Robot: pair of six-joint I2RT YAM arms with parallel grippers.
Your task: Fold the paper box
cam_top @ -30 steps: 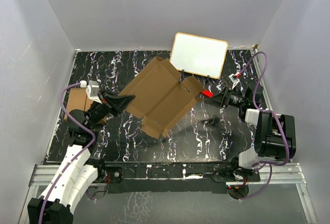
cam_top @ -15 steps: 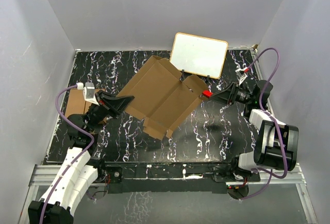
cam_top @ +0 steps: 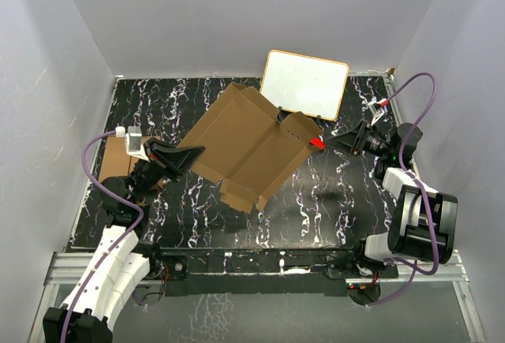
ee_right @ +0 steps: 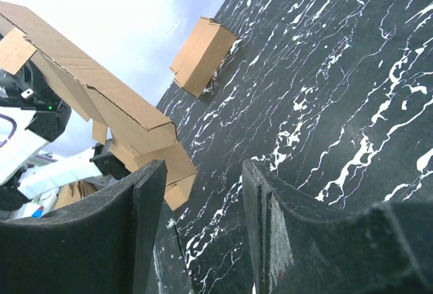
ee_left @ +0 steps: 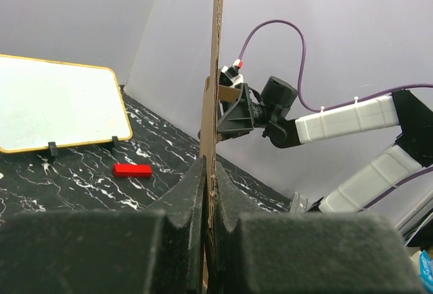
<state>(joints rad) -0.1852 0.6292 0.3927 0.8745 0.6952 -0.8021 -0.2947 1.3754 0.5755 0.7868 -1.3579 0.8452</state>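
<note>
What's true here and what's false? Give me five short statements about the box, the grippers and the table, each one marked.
1. The left gripper is clamped on an edge of the paper box. True.
2. The right gripper is shut on the box. False: its jaws stand open with nothing between them.
3. The box is folded into a closed carton. False: it is an open creased sheet, held up off the table.
4. A red block lies on the table in front of the white board. True.
5. Brown cartons sit at the table's left edge. True.
</note>
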